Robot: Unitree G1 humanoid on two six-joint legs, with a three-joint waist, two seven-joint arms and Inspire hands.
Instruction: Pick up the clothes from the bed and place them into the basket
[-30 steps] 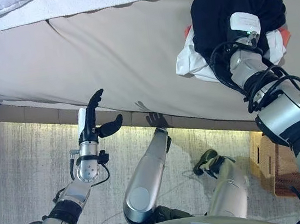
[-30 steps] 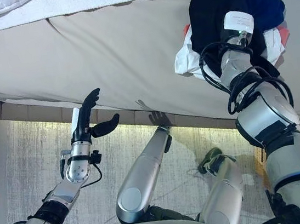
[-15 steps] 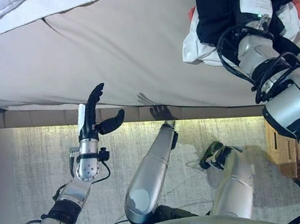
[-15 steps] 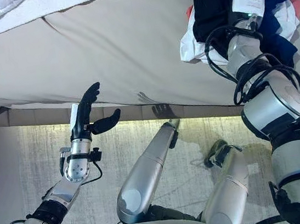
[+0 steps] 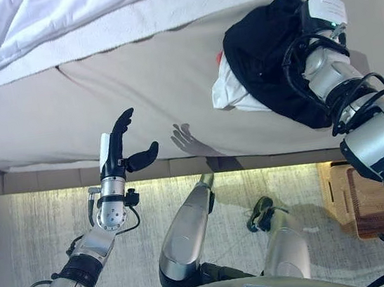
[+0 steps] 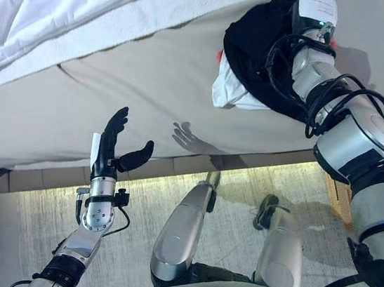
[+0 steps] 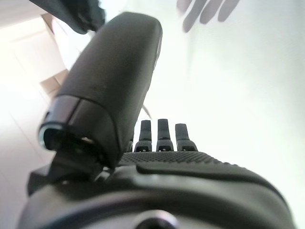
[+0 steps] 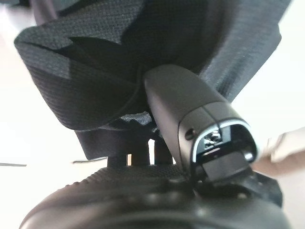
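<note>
Clothes [image 5: 259,64] bunch on the bed [image 5: 135,87], clenched in the right hand [image 8: 181,105]; left hand [image 5: 118,149] released.

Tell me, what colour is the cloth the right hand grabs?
Black cloth, clearest in right wrist view.

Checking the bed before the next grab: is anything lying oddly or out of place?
Only the crumpled heap of clothes, black over white, bunched on the tan mattress with the right hand curled into the black cloth. Nothing spilled or damaged.

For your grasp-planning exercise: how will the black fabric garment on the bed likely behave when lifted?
The black fabric garment lies crumpled, so it is probably floppy and will sag. The right hand has pinched a fold, suggesting it bunches easily. Likely light.
</note>
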